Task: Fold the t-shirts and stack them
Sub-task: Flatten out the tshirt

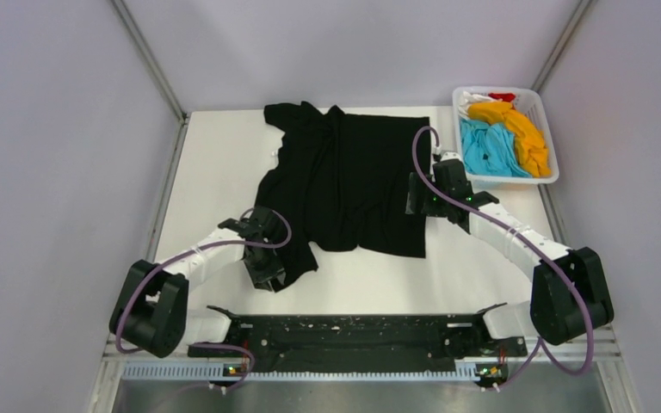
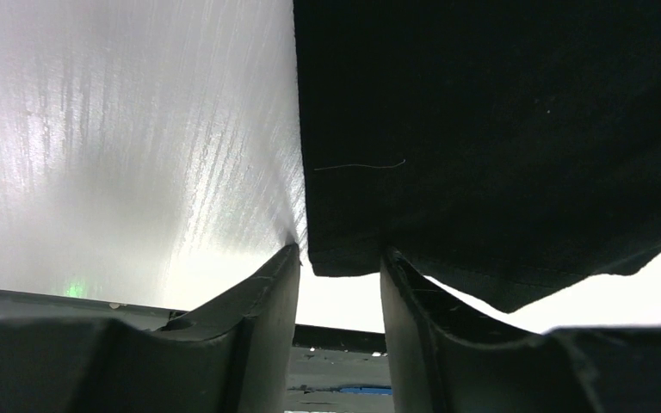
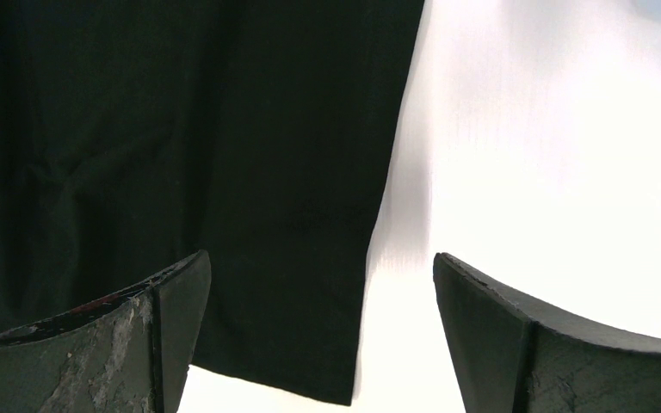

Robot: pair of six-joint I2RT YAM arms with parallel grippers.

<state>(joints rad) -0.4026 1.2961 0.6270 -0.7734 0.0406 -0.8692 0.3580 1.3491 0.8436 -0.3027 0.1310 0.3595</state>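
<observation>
A large black t-shirt (image 1: 353,181) lies spread on the white table, rumpled along its left side. My left gripper (image 1: 265,271) is at its near left corner. In the left wrist view the fingers (image 2: 340,258) stand a little apart with the hem of the black shirt (image 2: 499,129) between their tips. My right gripper (image 1: 417,194) is wide open over the shirt's right edge. The right wrist view shows the gripper (image 3: 318,267) straddling that edge of the shirt (image 3: 181,129). Orange (image 1: 525,138), sky-blue (image 1: 491,151), white (image 1: 473,97) and red (image 1: 503,96) shirts lie in the basket.
The white plastic basket (image 1: 512,180) stands at the far right of the table, just beyond my right gripper. Grey walls close in the table (image 1: 215,172) on the left, back and right. A black rail with the arm bases runs along the near edge.
</observation>
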